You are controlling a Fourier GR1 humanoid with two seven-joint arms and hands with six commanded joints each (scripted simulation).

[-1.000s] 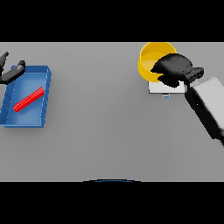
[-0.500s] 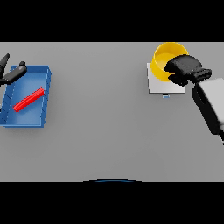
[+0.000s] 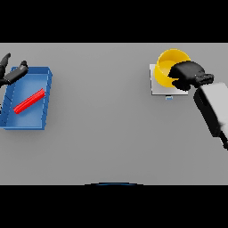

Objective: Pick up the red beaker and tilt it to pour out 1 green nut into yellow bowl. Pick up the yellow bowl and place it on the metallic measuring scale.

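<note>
Since half a second ago the right hand [image 3: 189, 75] and the yellow bowl [image 3: 171, 67] have shifted slightly toward the near edge, so the bowl, gripped at its near rim by the hand's curled fingers, now sits tilted over the back part of the metallic measuring scale [image 3: 156, 84], a pale square plate with a small blue mark at its front edge. The plain grey table [image 3: 107, 129] fills the view, with no room visible beyond it. At the left edge a blue tray [image 3: 44, 102] holds the red beaker [image 3: 29, 101] lying diagonally, and the left hand [image 3: 11, 73] rests with loosely spread fingers at the tray's far corner.
</note>
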